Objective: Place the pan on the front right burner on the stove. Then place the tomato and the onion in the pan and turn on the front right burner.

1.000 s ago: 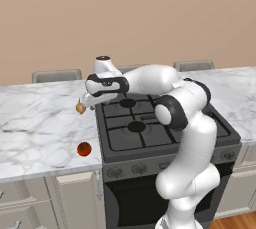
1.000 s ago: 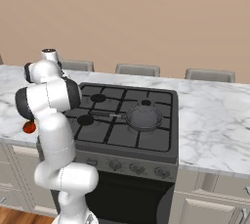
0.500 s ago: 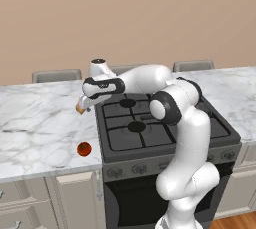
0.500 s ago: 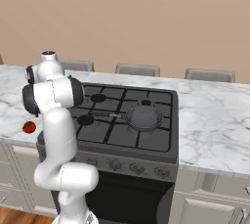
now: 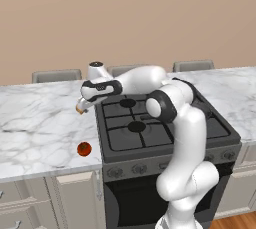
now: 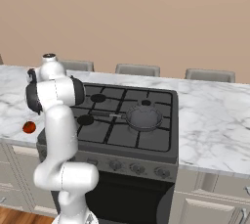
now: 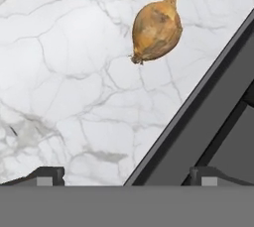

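In the hand view the gripper (image 7: 126,174) is spread wide and holds nothing; the left fingertip (image 7: 44,174) stands over the marble counter (image 7: 59,72) at the lower left, while the onion (image 7: 156,30) lies free in the upper middle, just beside the dark edge of the stove (image 7: 208,117) that cuts across the lower right. To take the onion well, I think the hand should first move until the bulb sits between both tips, then go down, clear of the stove edge. In the right base view, the tomato (image 6: 29,127) waits at the left edge and the pan (image 6: 143,118) already sits on the front right burner, right of centre.
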Controlling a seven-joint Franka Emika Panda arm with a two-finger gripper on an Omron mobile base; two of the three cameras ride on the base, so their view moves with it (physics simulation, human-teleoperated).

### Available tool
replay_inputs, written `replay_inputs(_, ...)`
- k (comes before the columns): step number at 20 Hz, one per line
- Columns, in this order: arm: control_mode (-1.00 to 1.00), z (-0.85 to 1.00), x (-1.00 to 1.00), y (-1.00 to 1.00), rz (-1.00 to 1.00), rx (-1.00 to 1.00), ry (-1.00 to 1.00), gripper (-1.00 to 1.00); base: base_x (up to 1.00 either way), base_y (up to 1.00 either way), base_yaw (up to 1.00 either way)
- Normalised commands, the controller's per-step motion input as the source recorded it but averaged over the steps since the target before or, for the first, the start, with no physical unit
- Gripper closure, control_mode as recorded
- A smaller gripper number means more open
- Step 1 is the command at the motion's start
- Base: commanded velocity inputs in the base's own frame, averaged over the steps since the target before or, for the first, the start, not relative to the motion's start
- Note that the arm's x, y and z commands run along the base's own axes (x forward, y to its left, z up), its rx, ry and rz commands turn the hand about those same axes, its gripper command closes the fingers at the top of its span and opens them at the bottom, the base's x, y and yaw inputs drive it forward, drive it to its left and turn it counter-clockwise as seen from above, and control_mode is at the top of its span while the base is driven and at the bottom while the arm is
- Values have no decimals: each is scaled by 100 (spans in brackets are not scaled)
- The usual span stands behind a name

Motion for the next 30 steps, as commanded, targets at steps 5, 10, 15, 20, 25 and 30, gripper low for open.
replay_inputs(5, -100, -6, 18, 12, 0, 2, 0, -100, 0, 0, 0)
replay_inputs(10, -100, -7, 25, 13, 0, 0, 0, -100, 0, 0, 0)
replay_inputs(15, -100, -10, 26, 16, 0, 0, 0, -100, 0, 0, 0)
replay_inputs(20, -100, -13, 24, 14, 0, 0, 0, -100, 0, 0, 0)
replay_inputs(25, -100, -13, 24, 8, 0, -1, 0, -100, 0, 0, 0)
replay_inputs(30, -100, -18, 15, 2, -1, -2, 0, -100, 0, 0, 0)
